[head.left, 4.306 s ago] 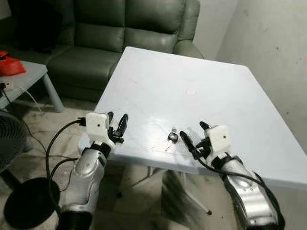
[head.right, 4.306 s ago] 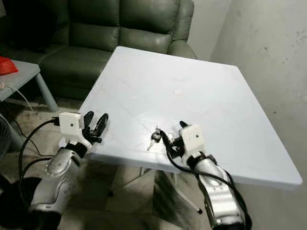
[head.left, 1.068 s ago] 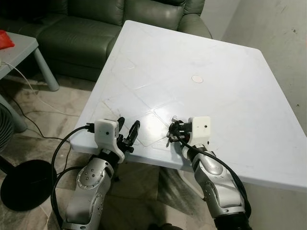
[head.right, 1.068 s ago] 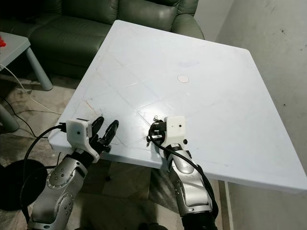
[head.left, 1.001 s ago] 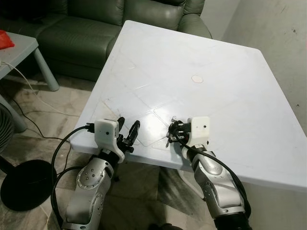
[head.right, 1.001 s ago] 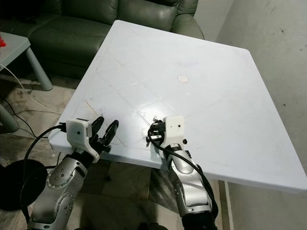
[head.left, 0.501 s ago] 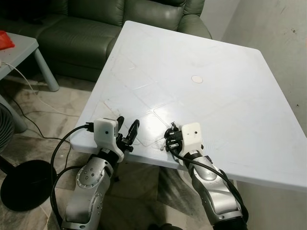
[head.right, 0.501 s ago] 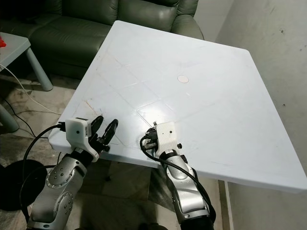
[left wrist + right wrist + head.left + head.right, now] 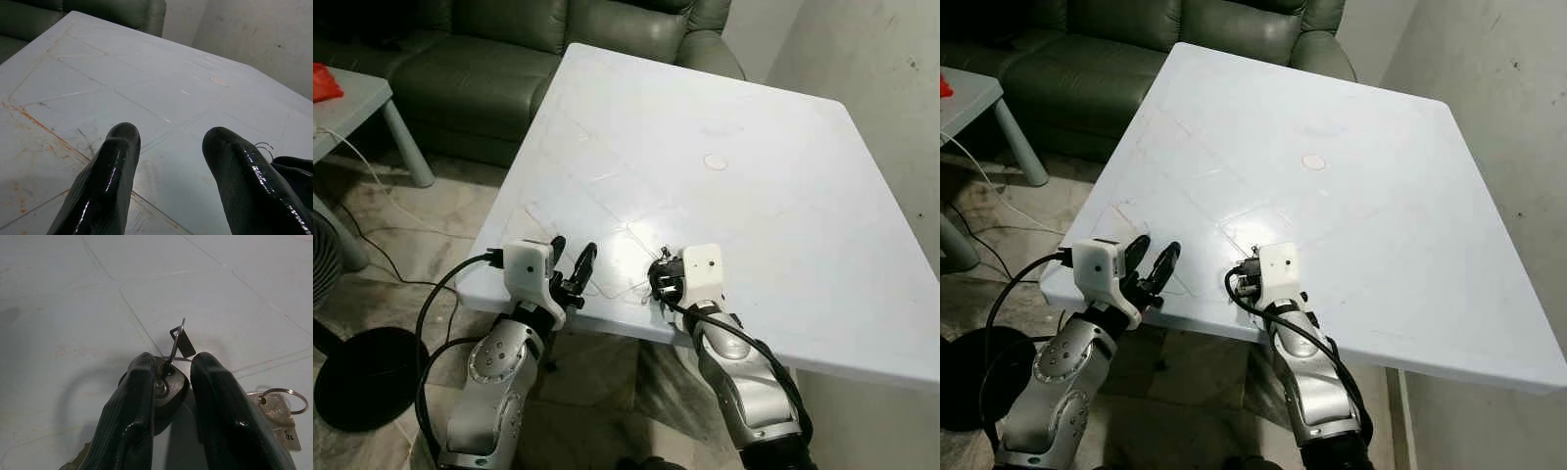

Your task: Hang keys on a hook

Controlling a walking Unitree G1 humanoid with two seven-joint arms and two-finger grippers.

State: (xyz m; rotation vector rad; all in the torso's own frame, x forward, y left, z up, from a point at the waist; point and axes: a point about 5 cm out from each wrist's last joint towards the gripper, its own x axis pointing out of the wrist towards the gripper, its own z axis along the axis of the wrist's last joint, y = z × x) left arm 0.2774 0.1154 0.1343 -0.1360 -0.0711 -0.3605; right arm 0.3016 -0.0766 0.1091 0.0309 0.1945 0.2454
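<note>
Lying near the front edge of the white table [image 9: 773,176], the keys [image 9: 168,382] are under the two black fingers of the right gripper [image 9: 168,374], which are partly open, the left one over the round black key head. A thin wire ring with a small metal tag sticks up between the fingertips, and one more flat key with a wire ring [image 9: 279,409] rests on the table just beside the fingers. In the head views the right gripper [image 9: 658,281] sits at about 6 o'clock on the tabletop, with its white wrist block behind it. The left gripper [image 9: 573,274] is at about 7 o'clock, at the front left edge of the table. Its two fingers [image 9: 112,171] are spread apart with a clear gap and they hold nothing. The tabletop is smooth and shiny, with faint square lines, a small round mark [image 9: 715,162] near the middle, and some rusty orange streaks [image 9: 29,115] by the left gripper. Past the far edge, at 11 o'clock, stands a dark green sofa [image 9: 509,49]. At 9 o'clock is a small grey side table [image 9: 357,108] with something red [image 9: 325,83] on it, and a white cord [image 9: 382,211] trails over the tiled floor. A black round fan base [image 9: 362,377] sits on the floor at 8 o'clock. A pale wall [image 9: 891,88] runs along the right side, close to the table's right edge.
</note>
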